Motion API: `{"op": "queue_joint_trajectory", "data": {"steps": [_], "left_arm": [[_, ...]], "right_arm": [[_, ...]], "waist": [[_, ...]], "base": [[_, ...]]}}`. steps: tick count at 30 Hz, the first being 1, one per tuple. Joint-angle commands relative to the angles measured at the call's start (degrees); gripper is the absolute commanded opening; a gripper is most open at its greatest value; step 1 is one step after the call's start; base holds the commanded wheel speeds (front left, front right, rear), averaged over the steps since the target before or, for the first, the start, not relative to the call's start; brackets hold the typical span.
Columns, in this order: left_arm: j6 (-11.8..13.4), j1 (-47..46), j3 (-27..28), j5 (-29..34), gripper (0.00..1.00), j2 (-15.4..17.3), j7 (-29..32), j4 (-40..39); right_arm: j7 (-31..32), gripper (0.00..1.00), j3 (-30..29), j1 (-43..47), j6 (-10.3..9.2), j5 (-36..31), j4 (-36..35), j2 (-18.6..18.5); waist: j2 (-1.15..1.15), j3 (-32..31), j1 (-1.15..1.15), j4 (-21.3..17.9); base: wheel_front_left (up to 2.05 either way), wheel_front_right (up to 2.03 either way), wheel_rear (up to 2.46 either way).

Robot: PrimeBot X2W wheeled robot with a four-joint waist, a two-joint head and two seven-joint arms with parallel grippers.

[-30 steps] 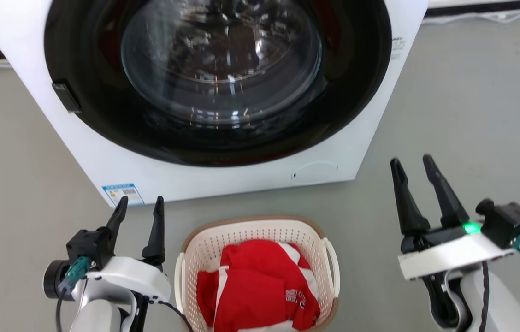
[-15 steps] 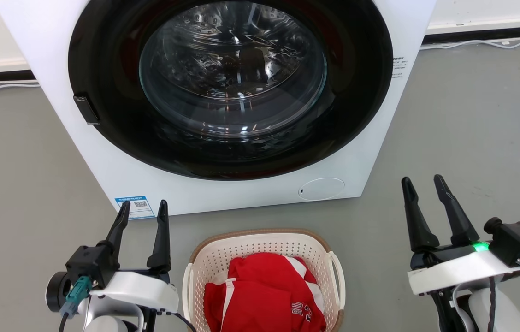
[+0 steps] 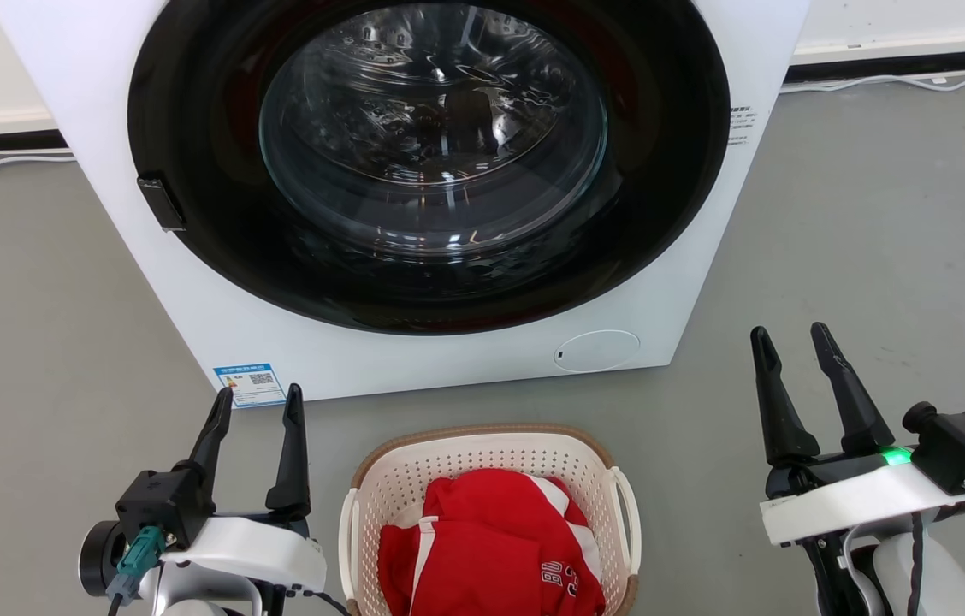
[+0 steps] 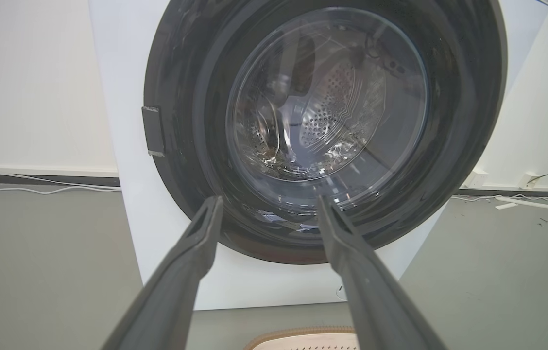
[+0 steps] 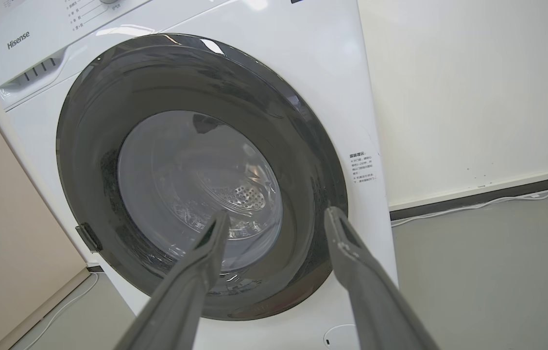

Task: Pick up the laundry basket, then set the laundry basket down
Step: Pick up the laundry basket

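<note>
The laundry basket (image 3: 388, 466), cream-white and perforated with a brown rim, stands on the grey floor at the bottom centre of the head view, with a red and white garment (image 3: 491, 547) in it. A sliver of its rim (image 4: 298, 338) peeks in at the bottom of the left wrist view. My left gripper (image 3: 258, 400) hangs open just left of the basket, apart from it, fingers pointing at the washer. Well to the basket's right, my right gripper (image 3: 789, 335) is open too and holds nothing. In both wrist views the gripper (image 4: 266, 204) (image 5: 276, 216) shows spread fingers with nothing between them.
A white front-loading washing machine (image 3: 688, 257) with a round dark glass door (image 3: 431, 128), shut, stands right behind the basket. White cables (image 3: 876, 81) run along the wall base. Bare grey floor (image 3: 876, 214) lies to the machine's right and left.
The head camera tilted, so the whole picture shifted downward a second ago. Since half a second ago the left gripper has moved slightly; the basket and right gripper hold still.
</note>
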Motion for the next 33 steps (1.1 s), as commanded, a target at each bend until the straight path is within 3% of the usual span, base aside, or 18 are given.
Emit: {"op": "queue_joint_trajectory", "data": {"steps": [1,22,33], "left_arm": [[0.5,-1.1,1.5,-0.8,1.00,0.6,-0.4,-1.4],[1.4,-2.3,1.4,-0.5,1.00,0.6,-0.4,-2.6],[2.3,-3.4,0.6,-1.0,1.00,0.6,-0.4,-3.8]], "right_arm": [[-0.4,1.00,1.3,-0.3,0.41,-0.4,-1.5,-0.5],[-0.4,1.00,0.5,-0.4,0.41,-0.2,-1.5,-0.3],[-0.4,1.00,0.1,-1.2,0.41,0.4,-0.6,-0.2]], "waist": [[0.00,0.0,0.00,0.0],[0.00,1.7,0.00,0.1],[0.00,5.6,0.00,0.3]], "base": [[0.00,0.00,0.00],[0.00,0.00,0.00],[0.00,0.00,0.00]]}}
